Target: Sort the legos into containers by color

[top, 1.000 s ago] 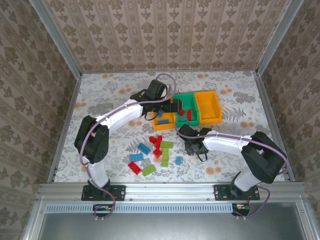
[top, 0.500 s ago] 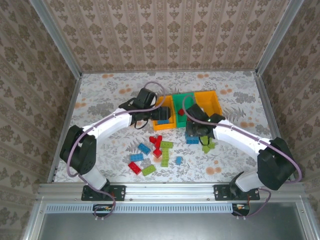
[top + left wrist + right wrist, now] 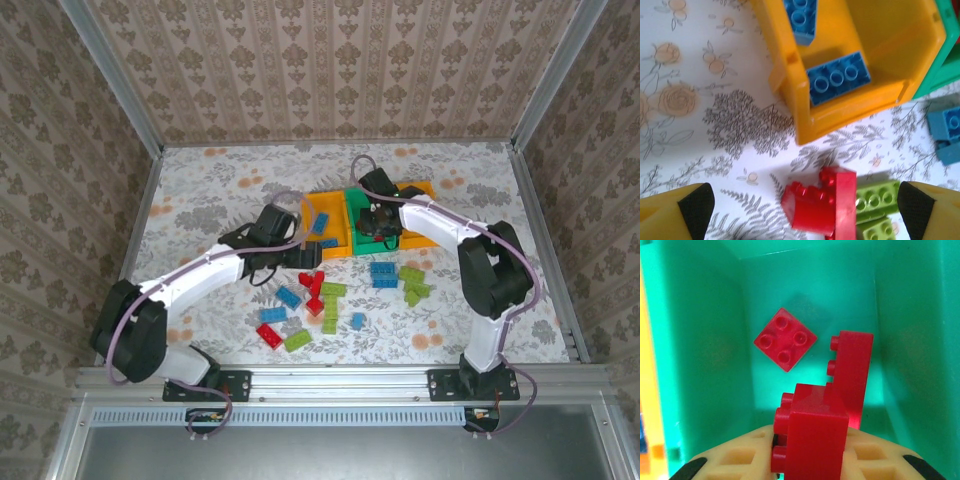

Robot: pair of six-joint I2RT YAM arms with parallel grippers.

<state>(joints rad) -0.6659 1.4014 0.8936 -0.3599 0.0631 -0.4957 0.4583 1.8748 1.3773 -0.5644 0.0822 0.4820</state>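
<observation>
The green bin (image 3: 357,233) stands between the two orange ones on the floral surface (image 3: 200,200). The right gripper (image 3: 378,222) is directly over the green bin, and in its wrist view the right gripper (image 3: 805,467) is closed on a red brick (image 3: 810,435) inside that bin's green walls (image 3: 700,340). Just beyond the held piece a second red brick (image 3: 852,375) is turned on its side; whether the two are joined I cannot tell. A square four-stud red brick (image 3: 785,340) lies flat on the bin floor, apart from both.

The left orange bin (image 3: 335,252) touches the green bin's left side and holds two blue bricks (image 3: 837,77) lying studs up. The right orange bin (image 3: 422,240) sits on the green bin's other side, partly covered by the right arm.

The left gripper (image 3: 300,256) is low and to the left of the green bin, just off the near corner of the left orange bin. Its jaws stand wide apart and hold nothing; the left gripper (image 3: 805,207) hovers above a clump of red bricks (image 3: 815,205) on the surface, with light green bricks (image 3: 875,200) touching that clump on the side toward the green bin (image 3: 945,60).

The other legos lie loose on the surface nearer the arm bases than the green bin: a blue pair (image 3: 383,272) and light green pieces (image 3: 412,278) just in front of it, and blue (image 3: 288,297), red (image 3: 270,335) and light green (image 3: 297,340) bricks farther off to its left.
</observation>
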